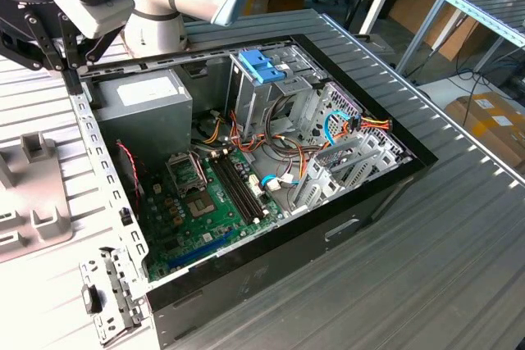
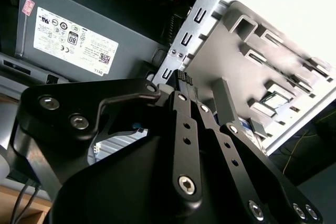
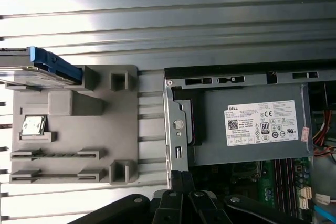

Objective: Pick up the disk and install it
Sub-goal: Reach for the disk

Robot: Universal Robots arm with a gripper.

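Note:
The disk (image 3: 37, 72), a flat grey drive with light-blue rails and a blue end tab, lies at the far corner of a grey fixture plate (image 3: 94, 129) in the first wrist view, beside the computer case. My gripper (image 3: 181, 184) hangs over the case's rear metal edge by the power supply (image 3: 247, 129), well short of the disk. In the second wrist view its ribbed fingertips (image 2: 182, 77) stand pressed together with nothing between them. In the exterior view the gripper (image 1: 70, 67) is at the upper left, above the case wall.
The open computer case (image 1: 361, 202) lies on a ribbed metal table. Inside are a green motherboard (image 1: 205, 202), loose cables and a tall metal drive cage with a blue latch (image 1: 262, 63). The fixture plate (image 1: 33, 194) sits at the exterior view's left and also holds a small chip (image 3: 33, 125).

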